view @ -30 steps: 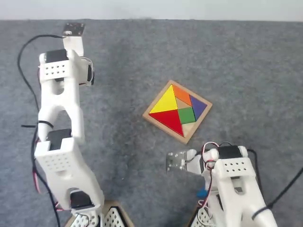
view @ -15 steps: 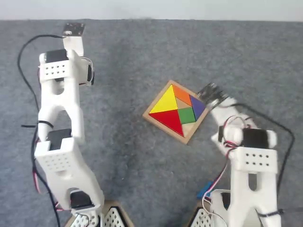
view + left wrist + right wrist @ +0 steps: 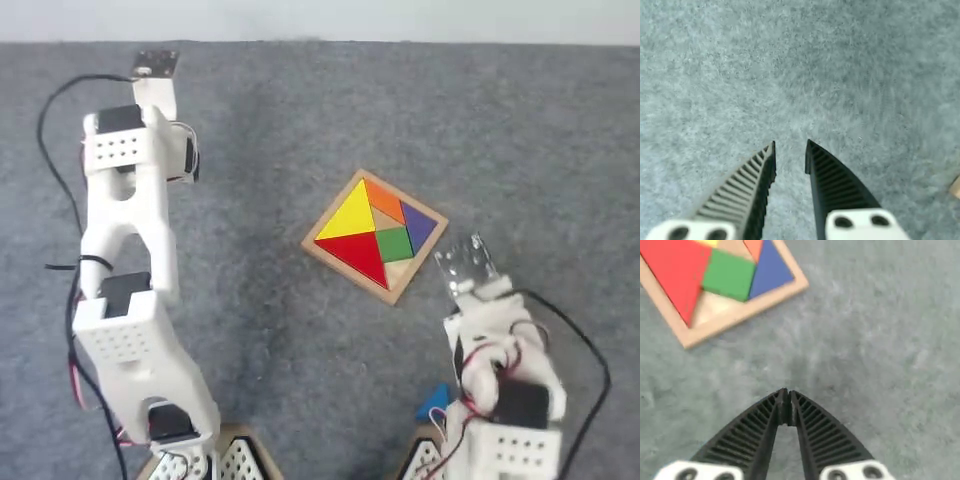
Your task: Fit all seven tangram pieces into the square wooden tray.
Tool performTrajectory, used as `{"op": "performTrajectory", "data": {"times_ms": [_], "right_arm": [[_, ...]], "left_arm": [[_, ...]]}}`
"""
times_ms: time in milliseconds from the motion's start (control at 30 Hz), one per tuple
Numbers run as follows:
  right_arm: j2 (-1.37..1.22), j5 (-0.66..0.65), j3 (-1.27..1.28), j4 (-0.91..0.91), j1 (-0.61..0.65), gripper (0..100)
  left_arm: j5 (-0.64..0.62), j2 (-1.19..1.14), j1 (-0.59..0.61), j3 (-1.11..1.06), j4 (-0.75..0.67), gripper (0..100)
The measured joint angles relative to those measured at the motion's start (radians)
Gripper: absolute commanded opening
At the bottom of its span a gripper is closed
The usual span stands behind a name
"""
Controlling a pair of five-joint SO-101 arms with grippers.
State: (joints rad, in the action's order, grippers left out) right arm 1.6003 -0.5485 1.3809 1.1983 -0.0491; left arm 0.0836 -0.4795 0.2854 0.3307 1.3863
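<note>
Left to right: left gripper (image 3: 790, 145) sits far left over the bare grey carpeted table (image 3: 500, 120), jaws a narrow gap apart, holding nothing. Square wooden tray (image 3: 340, 265) is mid-table, turned corner-on. In it I count five coloured pieces: one large yellow triangle (image 3: 350, 215), one large red triangle (image 3: 362, 255), one orange parallelogram (image 3: 385, 200), one green square (image 3: 395, 243) and one blue-violet piece (image 3: 418, 227) at the right corner. There are also two pale patches, one central (image 3: 383, 220) and one at the near corner (image 3: 400, 272); can't tell if they are plain-wood pieces or bare tray floor. Right gripper (image 3: 786, 392) hangs just right of the tray over carpet, jaws closed tip to tip, empty. One small blue object (image 3: 432, 402) lies by the right arm's base; unclear whether it is a piece. Judgement: late stage, either done or two slots short. Next move calls for checking those pale patches, and if they are open, finding a loose piece to grip.
</note>
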Motion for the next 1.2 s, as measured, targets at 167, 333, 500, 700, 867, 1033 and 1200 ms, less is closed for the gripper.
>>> {"op": "performTrajectory", "data": {"times_ms": [167,333,500,700,867,1033,1200], "right_arm": [[0.201,0.0,0.173,-0.034,-0.146,0.9],[0.178,0.0,0.285,-0.153,-0.25,0.8],[0.18,0.0,0.285,-0.161,-0.353,0.8],[0.183,0.0,0.285,0.048,-0.404,0.8],[0.186,0.0,0.285,0.115,-0.407,0.8],[0.189,0.0,0.285,0.115,-0.405,0.8],[0.19,0.0,0.285,0.115,-0.402,0.8]], "left_arm": [[-0.014,0.005,-0.021,-0.052,-0.034,10],[-0.084,0.005,-0.035,-0.126,-0.143,10],[-0.11,0.005,-0.032,-0.166,-0.207,10],[-0.118,0.005,-0.032,-0.21,-0.285,10],[-0.118,0.006,-0.028,-0.278,-0.336,10],[-0.121,0.006,-0.026,-0.319,-0.41,10],[-0.12,0.006,-0.026,-0.319,-0.42,10]]}}
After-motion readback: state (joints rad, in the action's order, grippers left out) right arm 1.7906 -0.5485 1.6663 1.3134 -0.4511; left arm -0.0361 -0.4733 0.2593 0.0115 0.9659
